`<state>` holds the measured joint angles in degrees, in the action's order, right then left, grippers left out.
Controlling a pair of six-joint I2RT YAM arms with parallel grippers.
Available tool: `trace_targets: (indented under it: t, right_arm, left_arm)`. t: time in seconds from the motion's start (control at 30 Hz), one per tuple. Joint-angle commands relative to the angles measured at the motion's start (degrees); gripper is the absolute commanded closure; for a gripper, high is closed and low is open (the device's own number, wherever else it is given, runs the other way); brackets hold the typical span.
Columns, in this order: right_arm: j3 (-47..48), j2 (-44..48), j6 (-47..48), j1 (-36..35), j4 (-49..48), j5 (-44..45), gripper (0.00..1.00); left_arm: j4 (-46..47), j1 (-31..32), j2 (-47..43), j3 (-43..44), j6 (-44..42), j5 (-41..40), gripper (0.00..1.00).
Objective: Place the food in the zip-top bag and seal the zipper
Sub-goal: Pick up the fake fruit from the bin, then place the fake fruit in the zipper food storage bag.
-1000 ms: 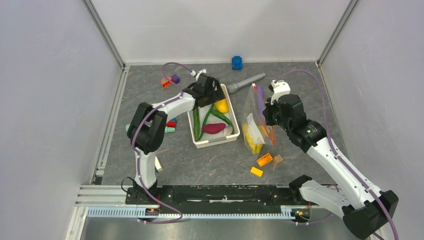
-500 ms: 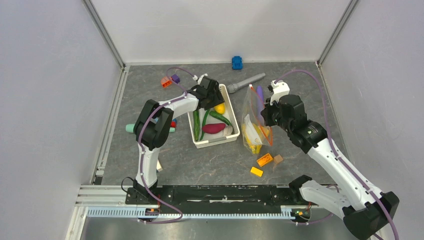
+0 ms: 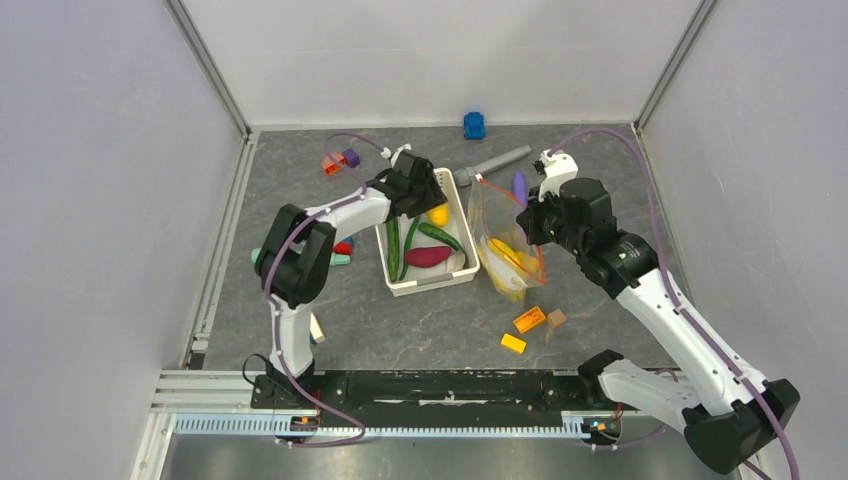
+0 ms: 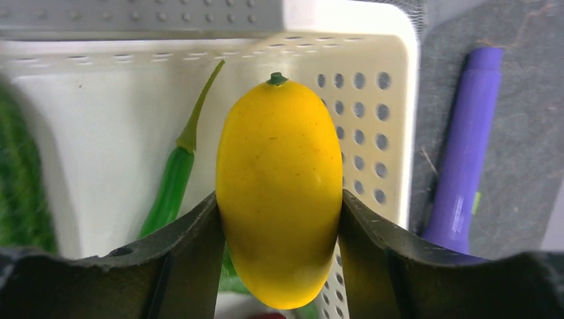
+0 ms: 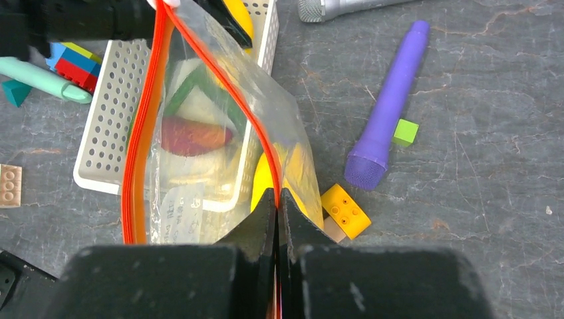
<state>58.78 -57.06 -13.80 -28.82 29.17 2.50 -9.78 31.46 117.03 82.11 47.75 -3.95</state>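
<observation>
— Yellow fills the gap in our left hand [image 4: 278,199]: both fingers press the sides of the yellow fruit [image 4: 279,146] at the far end of the white basket [image 4: 399,93].
— And around it?
— We see a green chilli [image 4: 174,176] beside it and the purple-red sweet potato [image 3: 428,256] nearer us.
— Our right hand [image 5: 277,199]?
— Pressed together on the zipper [image 5: 141,119], holding the zip-top bag [image 5: 219,126] up, mouth gaping, just right of the basket. We see yellow pieces [image 3: 505,255] inside it. A purple cylinder [image 5: 389,113] lies on the desk [image 5: 499,100] nearby.
</observation>
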Motion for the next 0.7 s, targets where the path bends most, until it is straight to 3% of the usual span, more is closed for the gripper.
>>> trace_targets:
  t: [0.0, 0.23, 0.43, 0.67]
  right_arm:
    - [2.8, -1.0, -1.1, -0.1, 0.3, -1.4, 1.0]
    - [1.1, -2.5, -2.9, -0.1, -1.4, -1.9, 1.0]
    - [1.1, -3.0, -3.9, 0.0, -2.3, -1.6, 1.0]
    - [0.8, -2.3, -4.8, -0.2, -3.3, -1.9, 1.0]
  left_arm:
    - [1.9, -0.3, -11.3, -2.4, -1.6, -0.3, 0.98]
    - [4.6, -0.3, -26.8, -10.6, -3.9, 0.2, 0.98]
    - [11.0, 1.5, -38.6, -14.2, -6.3, 10.1, 0.98]
    - [15.0, 12.2, -40.4, -10.4, -12.4, 10.5, 0.97]
